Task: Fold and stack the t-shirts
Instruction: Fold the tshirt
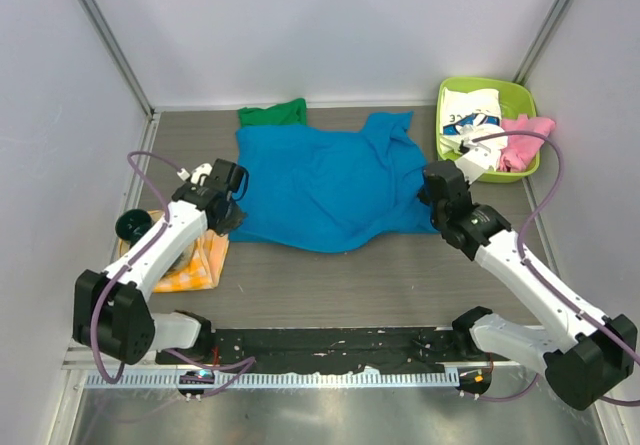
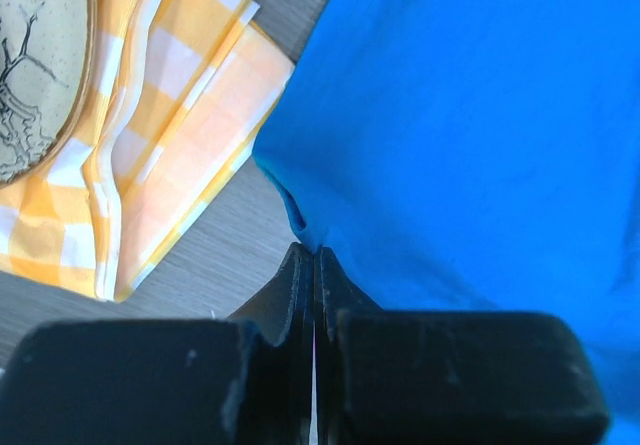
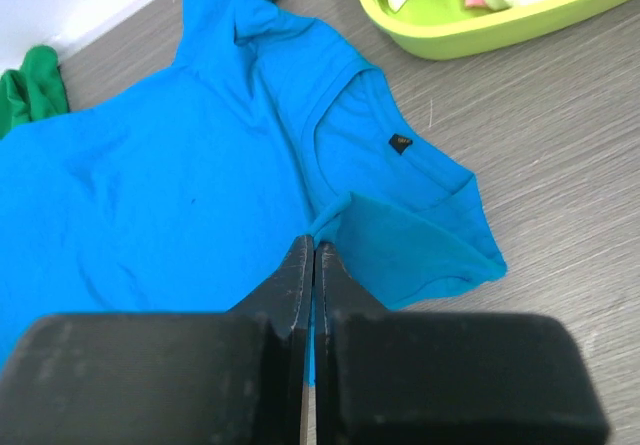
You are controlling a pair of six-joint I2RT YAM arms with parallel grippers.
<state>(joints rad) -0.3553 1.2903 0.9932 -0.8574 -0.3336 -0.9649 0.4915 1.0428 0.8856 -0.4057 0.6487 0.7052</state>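
Observation:
A bright blue t-shirt point(image 1: 320, 185) lies spread on the middle of the table, collar toward the right. My left gripper point(image 1: 233, 223) is shut on its left edge, and in the left wrist view the closed tips point(image 2: 315, 255) pinch a fold of the blue t-shirt point(image 2: 480, 115). My right gripper point(image 1: 430, 203) is shut on the fabric by the shoulder. The right wrist view shows that gripper point(image 3: 313, 245) gripping a ridge of blue t-shirt point(image 3: 150, 185) beside the sleeve. A green t-shirt point(image 1: 272, 115) lies bunched at the back, partly under the blue one.
A lime basket point(image 1: 515, 87) at the back right holds a white printed shirt point(image 1: 470, 110) and a pink one point(image 1: 525, 140). An orange-yellow checked cloth point(image 1: 205, 260) with a dish point(image 2: 40, 55) on it lies left of the blue shirt. Side walls stand close.

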